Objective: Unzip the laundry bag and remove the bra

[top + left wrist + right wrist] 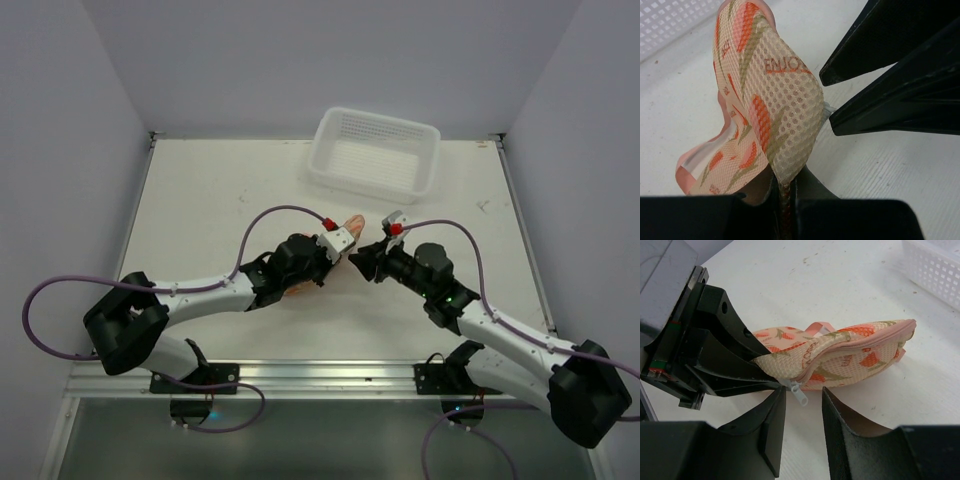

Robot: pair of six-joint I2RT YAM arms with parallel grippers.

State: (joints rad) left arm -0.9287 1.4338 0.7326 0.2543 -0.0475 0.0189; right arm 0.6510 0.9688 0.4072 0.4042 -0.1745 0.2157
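The right gripper (804, 392) stood spread, its two fingers flanking the pale zipper pull (801, 396) without clamping it. The left gripper (786, 192) was pressed together on the edge of the laundry bag (860, 352), holding that end up off the white table (805, 285) while the far end rested on it. The zipper looked closed along the visible edge. A thin pink loop (815, 329) showed above the bag; whether it belonged to the bra could not be told. The white lattice basket (380, 119) sat well apart, at the table's far side.
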